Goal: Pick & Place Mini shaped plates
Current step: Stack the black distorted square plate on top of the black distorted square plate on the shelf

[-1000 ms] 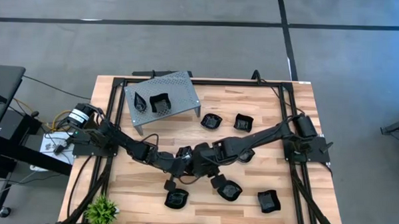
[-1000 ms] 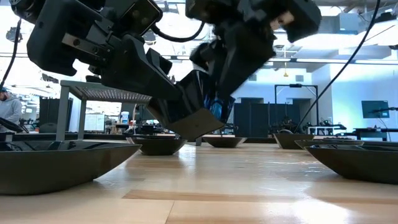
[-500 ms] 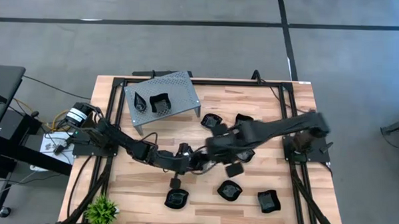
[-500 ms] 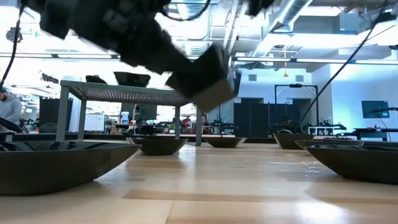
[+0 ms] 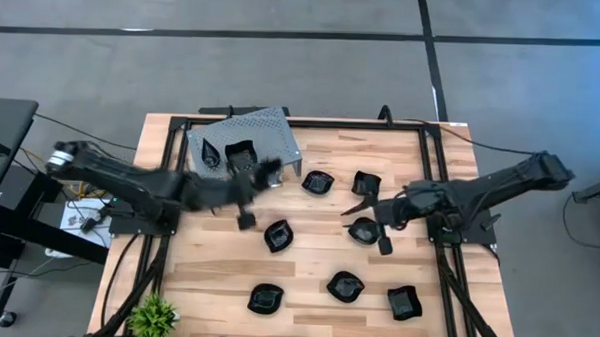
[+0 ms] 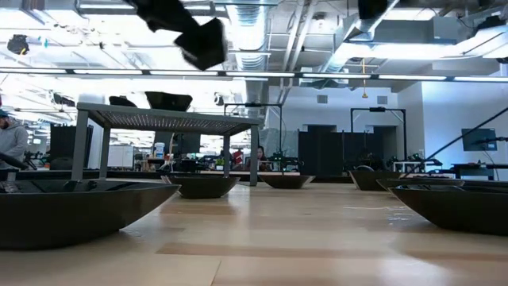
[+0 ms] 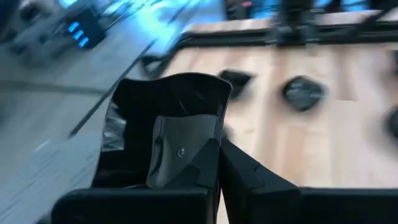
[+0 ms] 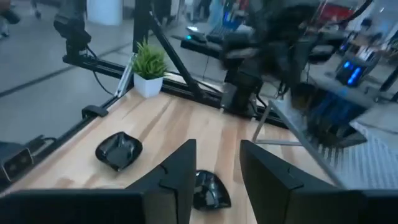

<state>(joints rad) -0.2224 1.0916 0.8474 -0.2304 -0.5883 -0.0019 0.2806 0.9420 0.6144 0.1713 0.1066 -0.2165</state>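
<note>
Left pincer (image 5: 248, 179) clenched on a mini plate (image 7: 168, 124), carried aloft just beside the grey perforated stand (image 5: 243, 147), well above the counter (image 5: 217, 261). Grip taken across the plate's upright wall, one finger (image 7: 180, 155) inside the bowl, the other outside. Two plates already on the stand top: a leaf-shaped one (image 5: 211, 153) and a squarish one (image 5: 240, 154), both just beyond the left pincer.

Right pincer (image 5: 370, 213) released and carrying nothing, fingers (image 8: 174, 180) apart, high over the counter with one plate (image 5: 364, 231) just beside it and another (image 5: 366, 183) near. Further plates spread on the counter below and between both pincers (image 5: 278, 235), (image 5: 318, 182), (image 5: 266, 298), (image 5: 345, 286), (image 5: 403, 302).

Judged stiff, light, glossy and therefore slippery; probably brittle if dropped. Best hold judged to be the rim or wall, pinched inside and out; flat base offers nothing to clamp.

Left wrist view smeared by motion; held plate's exact shape and depth of grip not determinable. Low view shows only a dark blurred mass overhead, pincer not distinguishable. Plate count below sixteen; remainder not seen.
</note>
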